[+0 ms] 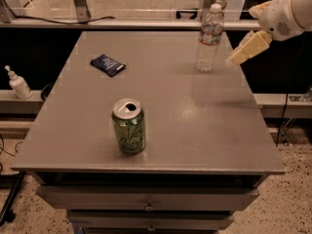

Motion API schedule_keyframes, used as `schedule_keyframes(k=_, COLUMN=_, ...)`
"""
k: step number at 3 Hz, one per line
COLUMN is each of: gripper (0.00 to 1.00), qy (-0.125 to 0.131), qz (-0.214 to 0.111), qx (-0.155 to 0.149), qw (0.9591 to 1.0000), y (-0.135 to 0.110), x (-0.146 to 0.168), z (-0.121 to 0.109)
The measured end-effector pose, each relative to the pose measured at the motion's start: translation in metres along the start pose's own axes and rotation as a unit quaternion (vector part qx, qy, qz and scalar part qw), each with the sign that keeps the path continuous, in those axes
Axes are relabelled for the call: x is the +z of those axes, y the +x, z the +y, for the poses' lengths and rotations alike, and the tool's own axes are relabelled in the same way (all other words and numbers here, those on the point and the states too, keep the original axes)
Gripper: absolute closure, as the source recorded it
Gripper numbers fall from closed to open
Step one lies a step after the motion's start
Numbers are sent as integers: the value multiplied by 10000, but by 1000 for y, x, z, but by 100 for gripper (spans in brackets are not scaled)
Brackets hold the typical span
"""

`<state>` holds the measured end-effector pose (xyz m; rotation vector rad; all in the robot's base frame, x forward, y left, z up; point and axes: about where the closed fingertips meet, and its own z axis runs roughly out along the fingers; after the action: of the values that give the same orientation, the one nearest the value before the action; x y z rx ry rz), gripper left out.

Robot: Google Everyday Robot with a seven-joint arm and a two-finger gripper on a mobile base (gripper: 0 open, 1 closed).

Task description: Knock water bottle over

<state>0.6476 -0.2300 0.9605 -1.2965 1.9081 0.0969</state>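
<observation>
Subject item: the water bottle (210, 38) stands upright, cap on, at about 1 o'clock on the table (161, 145), near the far right corner. It has bare tabletop on its 9 o'clock side, so a fall in that direction would probably land on the table and not go off the edge.

The gripper (247, 48) hangs in the air at the bottle's 3 o'clock, just beside it but not touching, level with the upper part of the body. It is angled down toward the bottle from beyond the table's right edge. The gripper is spread wide. In my judgement it is placed for a sideways push toward 9 o'clock, and no grasp is needed for that. Contact this high might tip the bottle instead of sliding it (a lower strike would topple it less surely).

Other items:
- The green can (128, 126) stands upright at the bottle's 7 o'clock, well apart and near the front edge.
- The dark blue packet (107, 65) lies flat toward the bottle's 9 o'clock, well apart, possibly in the line of a long roll.
- The white pump bottle (18, 83) stands off the table at far left.
</observation>
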Motion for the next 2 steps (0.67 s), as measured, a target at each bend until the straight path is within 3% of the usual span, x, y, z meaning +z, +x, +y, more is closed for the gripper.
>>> schedule_keyframes(k=1, gripper=0, qy=-56, qz=-402, qx=339, qw=9986, y=-7, x=22, z=-22)
schedule_keyframes(k=2, gripper=0, qy=-305, qz=-1047, qx=778, qw=9910, y=-18, x=46, z=-34)
